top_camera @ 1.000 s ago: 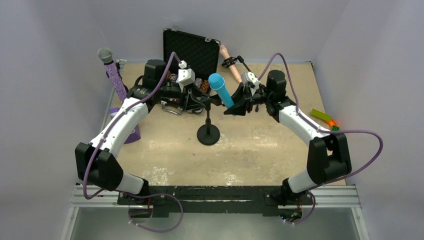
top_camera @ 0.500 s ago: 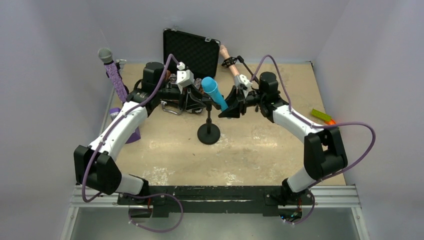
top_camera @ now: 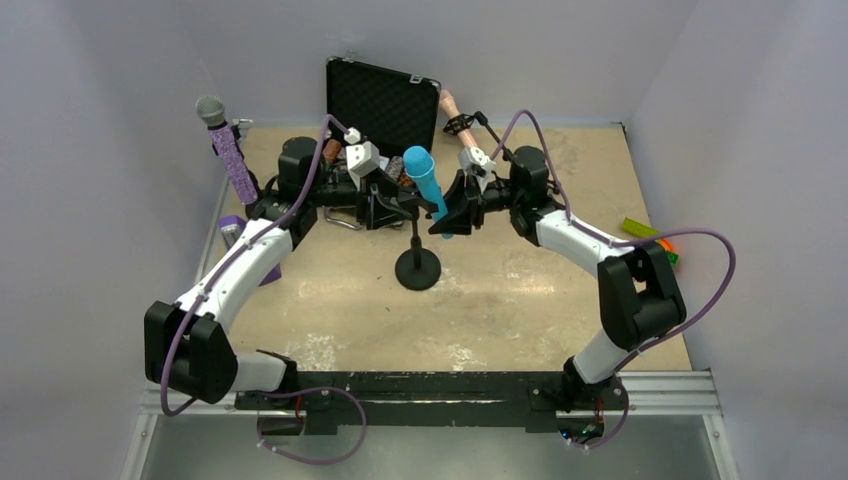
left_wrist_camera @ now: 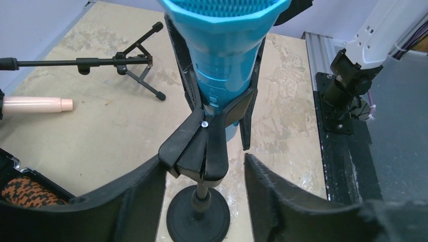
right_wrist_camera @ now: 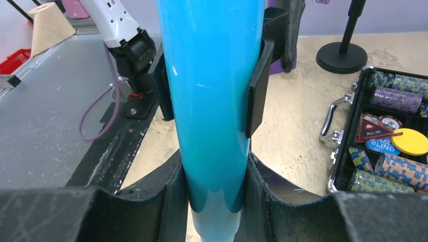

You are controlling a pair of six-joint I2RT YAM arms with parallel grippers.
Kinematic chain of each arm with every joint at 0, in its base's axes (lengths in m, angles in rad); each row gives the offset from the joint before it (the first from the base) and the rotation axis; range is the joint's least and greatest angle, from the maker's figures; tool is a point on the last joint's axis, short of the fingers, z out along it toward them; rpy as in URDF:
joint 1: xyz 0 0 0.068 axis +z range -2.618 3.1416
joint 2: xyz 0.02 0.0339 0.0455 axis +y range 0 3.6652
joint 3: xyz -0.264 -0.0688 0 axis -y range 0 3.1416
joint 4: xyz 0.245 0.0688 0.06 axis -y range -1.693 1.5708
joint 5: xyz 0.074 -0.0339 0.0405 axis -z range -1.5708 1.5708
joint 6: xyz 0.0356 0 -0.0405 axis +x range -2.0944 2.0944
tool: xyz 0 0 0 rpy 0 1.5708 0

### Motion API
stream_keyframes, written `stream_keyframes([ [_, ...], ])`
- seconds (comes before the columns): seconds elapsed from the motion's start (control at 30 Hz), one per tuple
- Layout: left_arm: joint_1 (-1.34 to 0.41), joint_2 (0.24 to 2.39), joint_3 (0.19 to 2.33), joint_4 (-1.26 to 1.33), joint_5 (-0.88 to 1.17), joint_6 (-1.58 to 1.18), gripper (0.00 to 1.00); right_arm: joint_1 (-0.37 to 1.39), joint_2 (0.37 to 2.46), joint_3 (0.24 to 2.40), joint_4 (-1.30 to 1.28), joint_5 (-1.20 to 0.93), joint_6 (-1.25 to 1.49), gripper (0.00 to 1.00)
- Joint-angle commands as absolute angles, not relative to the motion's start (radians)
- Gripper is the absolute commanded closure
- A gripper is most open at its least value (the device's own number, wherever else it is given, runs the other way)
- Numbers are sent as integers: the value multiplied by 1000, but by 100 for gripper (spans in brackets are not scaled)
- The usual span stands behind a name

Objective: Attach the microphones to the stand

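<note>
The right arm has moved slightly left, and the blue microphone [top_camera: 427,185] now sits tilted in the clip [left_wrist_camera: 202,146] of the round-based stand [top_camera: 417,268]. The right gripper [top_camera: 452,205] is clamped on its lower body. The left gripper [top_camera: 402,205] stands part-open astride the clip, holding nothing. Beyond are the purple microphone [top_camera: 230,155] and the pink microphone [top_camera: 456,122].

A worn tan wooden tabletop [top_camera: 520,300] carries a black microphone stand with a round base [top_camera: 417,268] near its middle. At the far edge sit an open black hard case [top_camera: 383,98] of poker chips and a small black tripod stand [left_wrist_camera: 136,70]. A purple container rests at the left edge, a green-and-orange object [top_camera: 648,236] at the right.
</note>
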State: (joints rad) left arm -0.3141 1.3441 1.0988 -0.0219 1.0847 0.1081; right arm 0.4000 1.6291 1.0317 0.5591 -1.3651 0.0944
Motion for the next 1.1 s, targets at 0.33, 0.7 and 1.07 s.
stream_keyframes([
  [0.33,-334,1184,1060,18,1022,72,12,354,1557,1069,389,-1303,27,28],
  [0.7,-333,867,973,-262,685,128,12,230,1482,1252,-226,-1081,-408,13],
  [1.07,-334,378,722,-517,398,102,8,222,1905,1810,-385,-235,-145,8],
])
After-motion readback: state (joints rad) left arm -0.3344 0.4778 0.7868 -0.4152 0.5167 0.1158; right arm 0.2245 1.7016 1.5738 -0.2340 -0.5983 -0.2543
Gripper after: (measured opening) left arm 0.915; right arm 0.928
